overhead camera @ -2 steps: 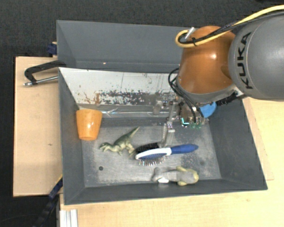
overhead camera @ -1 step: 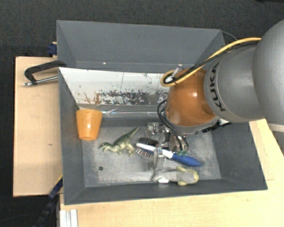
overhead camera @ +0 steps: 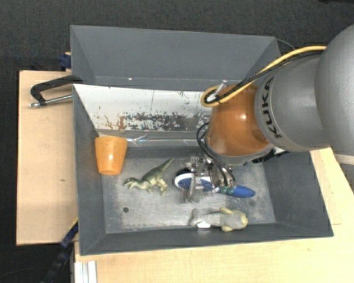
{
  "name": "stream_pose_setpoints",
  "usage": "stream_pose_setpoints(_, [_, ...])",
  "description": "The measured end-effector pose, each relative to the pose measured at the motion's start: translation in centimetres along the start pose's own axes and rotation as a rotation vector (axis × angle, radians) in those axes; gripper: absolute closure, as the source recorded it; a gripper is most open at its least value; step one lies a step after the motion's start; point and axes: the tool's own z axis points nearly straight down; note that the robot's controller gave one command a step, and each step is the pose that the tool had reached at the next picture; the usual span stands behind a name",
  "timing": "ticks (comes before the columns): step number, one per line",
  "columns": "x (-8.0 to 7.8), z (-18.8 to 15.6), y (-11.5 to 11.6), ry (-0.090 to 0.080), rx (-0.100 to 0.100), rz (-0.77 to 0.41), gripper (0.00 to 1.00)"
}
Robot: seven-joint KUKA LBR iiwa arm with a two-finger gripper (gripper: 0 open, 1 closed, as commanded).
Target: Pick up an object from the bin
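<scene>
While tool (overhead camera: 205, 178) hangs low in grey bin (overhead camera: 165, 58), approx mid-floor, bit right of centre: grip state can't tell, metal bits crowd it. Directly at tool, left side: small blue-white item (overhead camera: 186, 181) on floor; touching or just under, can't tell which. Blue piece (overhead camera: 243, 191) pokes out just right of tool. Green dino toy (overhead camera: 146, 182) near, to left, apart from tool. Pale animal figure (overhead camera: 219, 219) by front wall. Orange cup (overhead camera: 110, 154) well apart, far left. Orange wrist cover (overhead camera: 236, 128) above tool.
</scene>
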Motion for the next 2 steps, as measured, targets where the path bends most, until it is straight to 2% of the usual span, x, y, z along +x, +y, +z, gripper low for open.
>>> stream_pose_setpoints(1, [0.4,-12.2,2.0,-0.013,-0.001,-0.047,1.0])
stream_pose_setpoints(2, [-0.3,-21.5,2.7,-0.016,0.0,-0.101,1.0])
